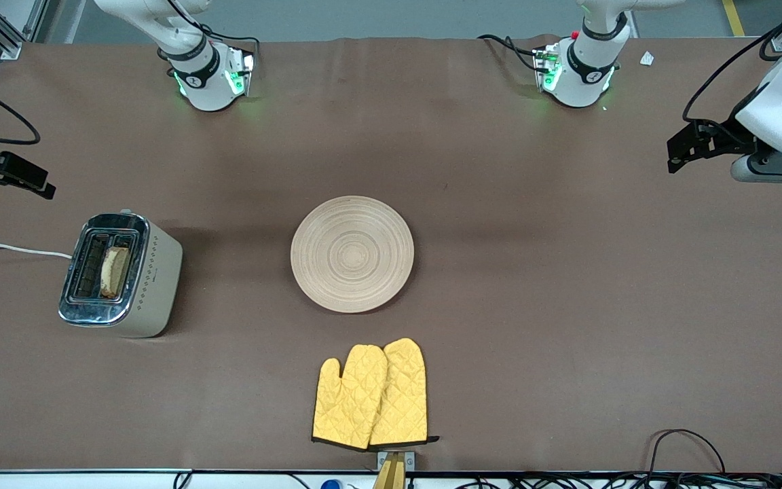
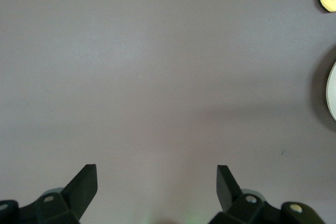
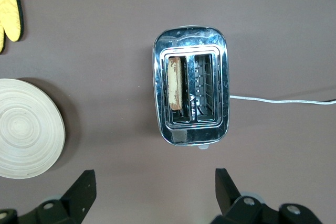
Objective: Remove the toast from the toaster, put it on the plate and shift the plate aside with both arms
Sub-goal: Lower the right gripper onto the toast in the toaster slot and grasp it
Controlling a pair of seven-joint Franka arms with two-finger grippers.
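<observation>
The toast (image 1: 115,272) stands upright in one slot of the toaster (image 1: 150,272) at the right arm's end of the table; it also shows in the right wrist view (image 3: 176,84). The pale wooden plate (image 1: 352,253) lies bare at the table's middle and shows in the right wrist view (image 3: 26,129); its edge shows in the left wrist view (image 2: 332,98). My right gripper (image 1: 24,178) is open and empty, up over bare table beside the toaster (image 3: 190,98). My left gripper (image 1: 686,151) is open and empty, up over bare table at the left arm's end.
A pair of yellow oven mitts (image 1: 372,394) lies nearer to the front camera than the plate. The toaster's white cord (image 1: 11,248) runs off the right arm's end. Cables (image 1: 683,451) lie along the front edge.
</observation>
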